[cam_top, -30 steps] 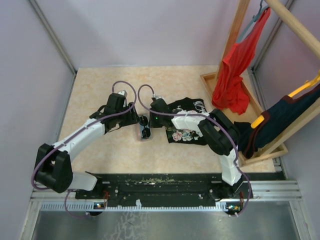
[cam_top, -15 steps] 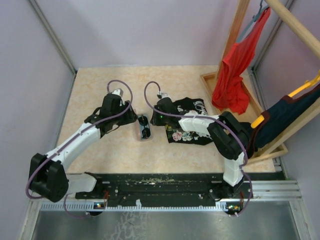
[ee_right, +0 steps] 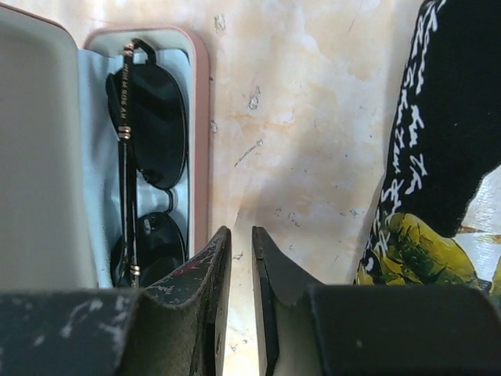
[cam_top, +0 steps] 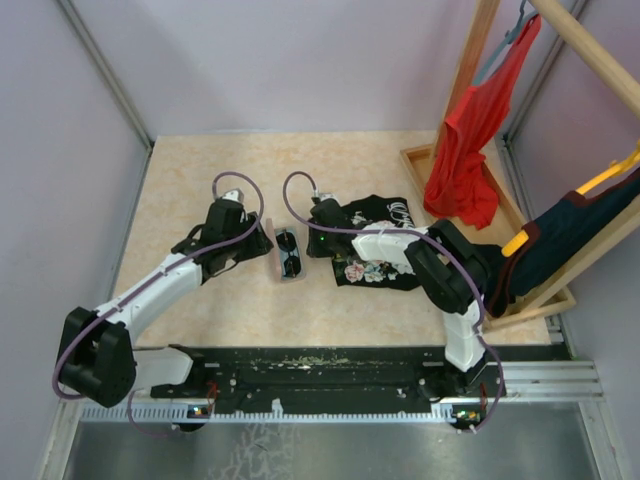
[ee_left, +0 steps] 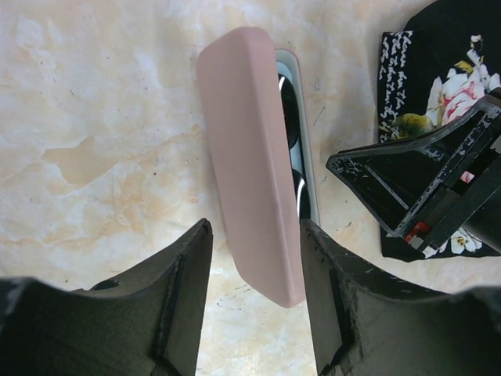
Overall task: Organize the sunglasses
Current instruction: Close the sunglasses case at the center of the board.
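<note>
There is one pair of sunglasses [ee_right: 153, 117]. There is one pink case [ee_left: 250, 157]. There are two robot arms: the left arm [cam_top: 165, 275] at 8 o'clock from the case and the right arm [cam_top: 390, 245] at 3 o'clock. One black flowery cloth [cam_top: 375, 272] lies at 3 o'clock too. One wooden rack [cam_top: 474, 55] stands at 2 o'clock. Two clothes hang there: one red top [cam_top: 465, 150] and one dark blue top [cam_top: 575, 230].

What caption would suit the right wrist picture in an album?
Folded sunglasses lie in the open pink case, with the right gripper, nearly closed and empty, beside it.
</note>
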